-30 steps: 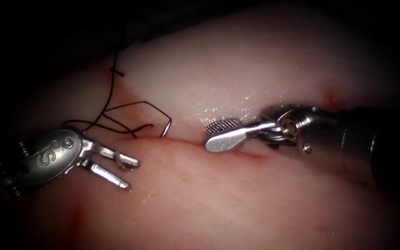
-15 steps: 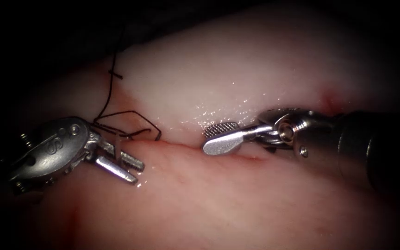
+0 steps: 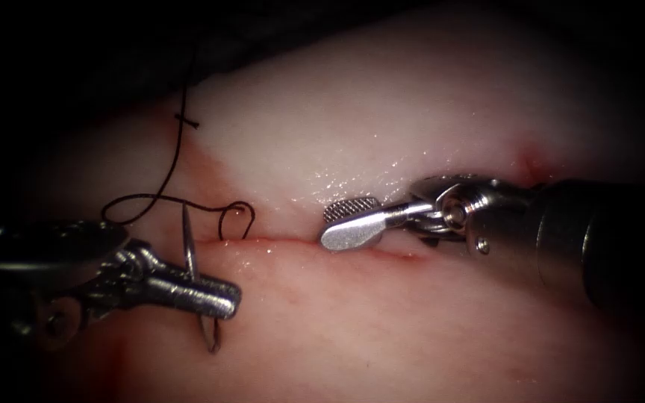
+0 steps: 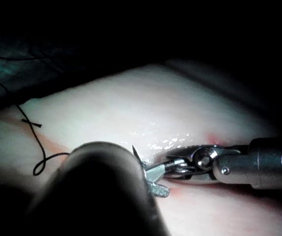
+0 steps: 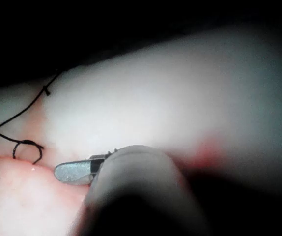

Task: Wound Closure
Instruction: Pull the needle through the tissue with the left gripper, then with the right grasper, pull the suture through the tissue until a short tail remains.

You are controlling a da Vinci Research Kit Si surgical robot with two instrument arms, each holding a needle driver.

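Having closed on the curved needle [image 3: 190,254] near mid-curve since a second ago, the left end effector [image 3: 214,295] holds it free of the tissue [image 3: 412,328], while the right end effector [image 3: 349,222] rests released and empty at the cut [image 3: 278,240].

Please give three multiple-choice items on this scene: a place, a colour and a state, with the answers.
1. Where is the right pincer? A. at the cut B. on the knot C. off the tissue
2. What colour is the thread? A. white B. black C. green
3. The left pincer is: A. open, empty B. shut on thread C. shut on the needle

Answers: 1 A, its open, empty jaws hover at the cut, right of the needle. 2 B, dark loops lie on the pale tissue. 3 C, it grips the needle near mid-curve; the needle appears free of the tissue.
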